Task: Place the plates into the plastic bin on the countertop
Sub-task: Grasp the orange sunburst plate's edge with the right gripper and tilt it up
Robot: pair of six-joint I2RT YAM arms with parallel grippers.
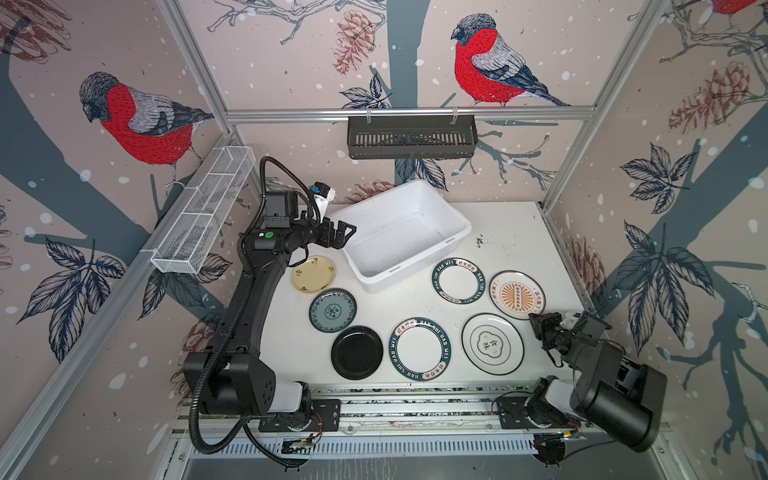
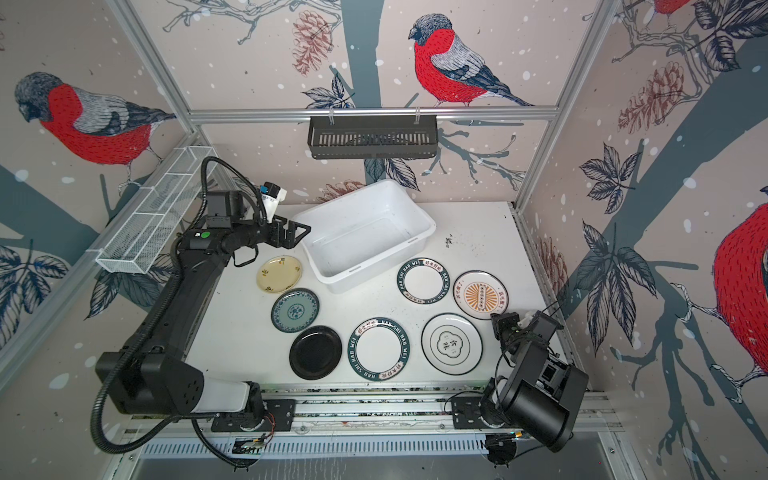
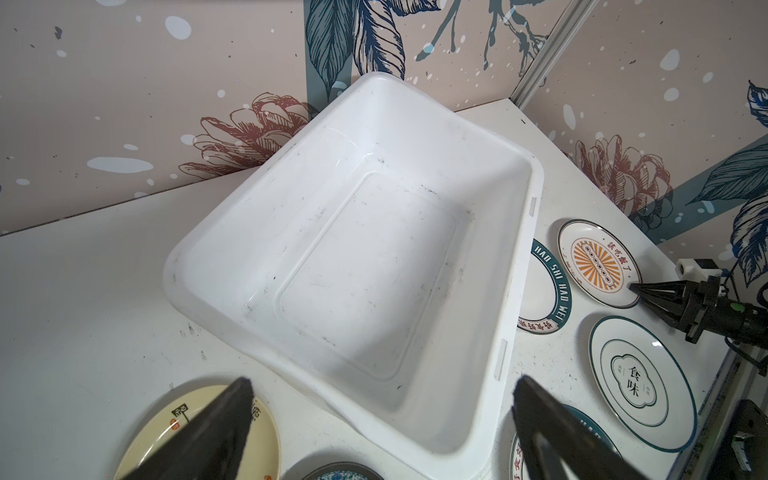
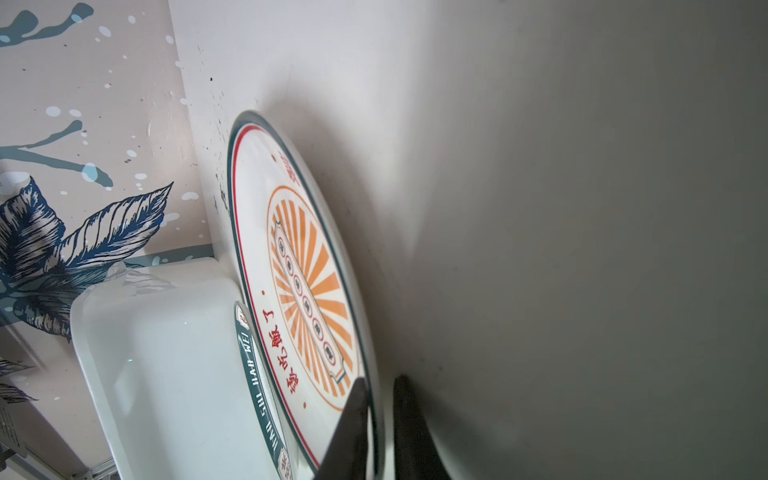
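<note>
The orange-sunburst plate (image 1: 516,295) lies flat on the surface (image 1: 511,232), right of the plastic bin (image 1: 459,226). The right pincer (image 4: 380,384) is pinched across the plate's near-right rim, one finger above and one below. The plate looks rigid, glossy and breakable, so such a thin rim grip may slip or let it tilt. The left pincer (image 1: 343,235) hangs wide open and empty by the bin's left corner.

Bin (image 1: 407,272) is open from above, nothing inside. Left gripper (image 1: 347,236) (jaws spread) hangs at its left rim. Countertop (image 1: 511,232) right of the bin is bare only at the back. Plates (image 1: 419,349) pack the front, with the right gripper (image 1: 533,319) pinching the edge of the sunburst plate (image 1: 516,295).
</note>
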